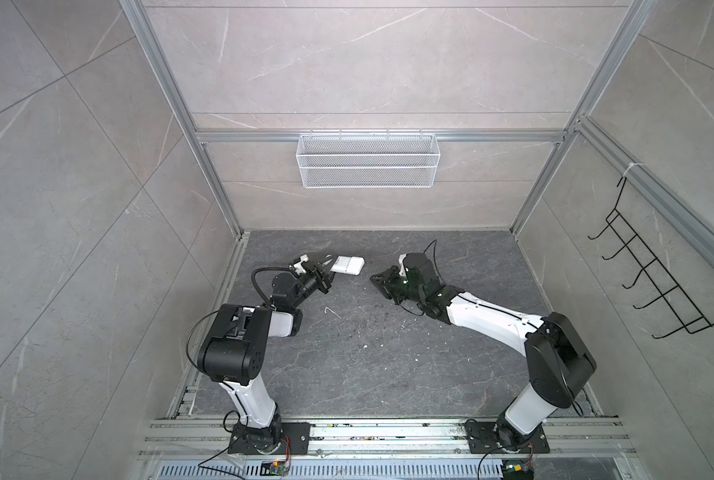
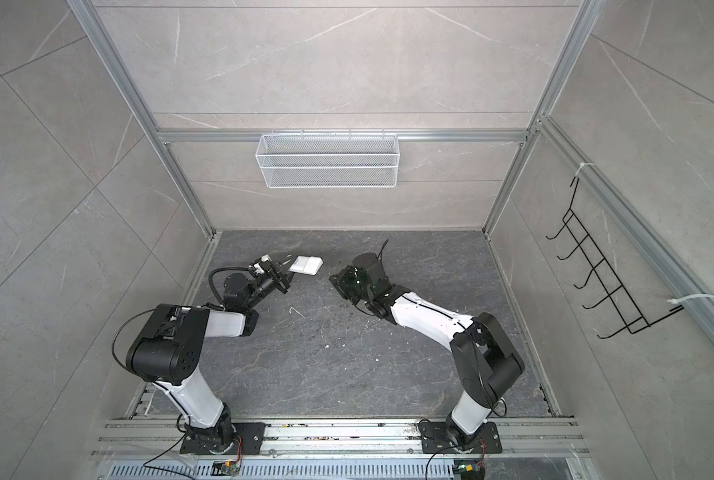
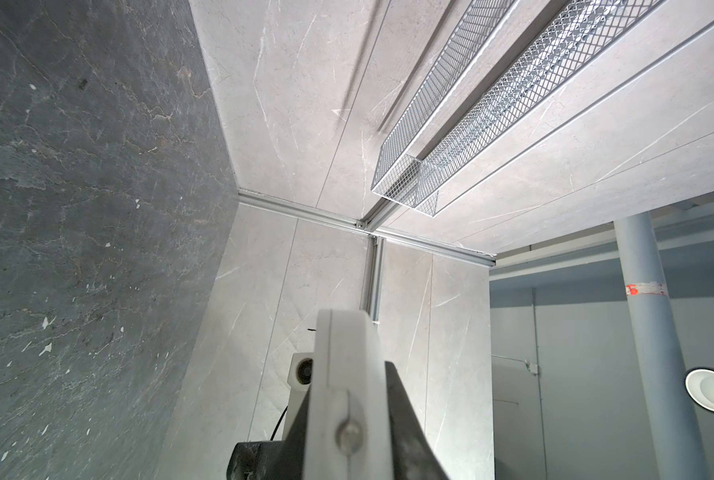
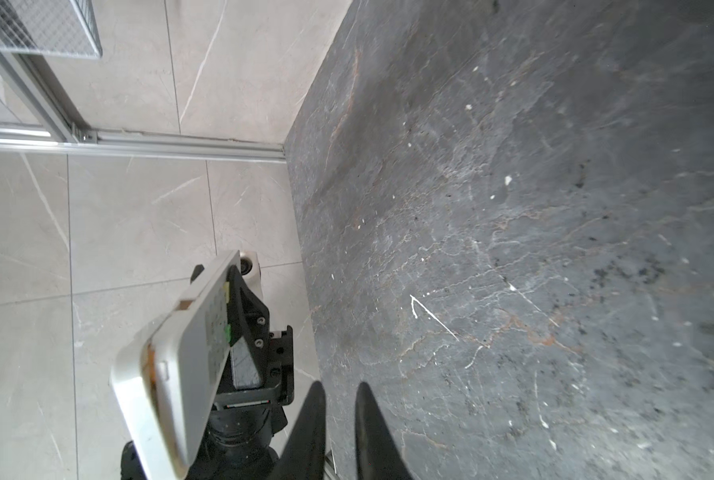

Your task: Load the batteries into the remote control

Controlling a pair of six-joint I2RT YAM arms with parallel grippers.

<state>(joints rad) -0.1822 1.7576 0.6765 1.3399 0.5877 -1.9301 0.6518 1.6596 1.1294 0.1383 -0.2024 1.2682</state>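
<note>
Little mercy in a drop onto the surface (image 1: 388, 374): a bare, hard-looking slab with nothing soft to break a fall. Likely to lose the remote control (image 1: 348, 265) by a slip or a twist, judging from the hold: pinched at one short end only by the left jaws, carried clear above the surface in the upper middle of both top views, long body reaching out unsupported. Easy to knock askew too, with the right jaws just beside its free end, slightly spread and pinching nothing, tips apart at the lower middle of the right wrist view. No sign of the batteries in any view, so impossible to tell whether loaded or lying elsewhere; if loaded under a loose cover, apt to spill on a tilt. Materials next, big to small. Pale matt tile walls (image 1: 77, 208), thinly veined in white, framed by ribbed aluminium rails (image 1: 380, 136). Dark grey stone-look surface, mottled, veined and scuffed. Long, shallow white wire-mesh basket (image 1: 368, 166) hung at upper centre. Black bent-wire hook rack (image 1: 658, 282) at the right edge. Smooth white plastic remote control (image 4: 181, 374), a flat oblong with rounded corners, rows of small grey buttons, a green one among them, an orange-brown smear along one edge. Black, matt, tapering fingers (image 4: 311, 428) on the right jaws. Thin white bent wire (image 1: 331, 311) lying left of mid-frame. Tiny white specks (image 4: 507, 179) scattered about.
</note>
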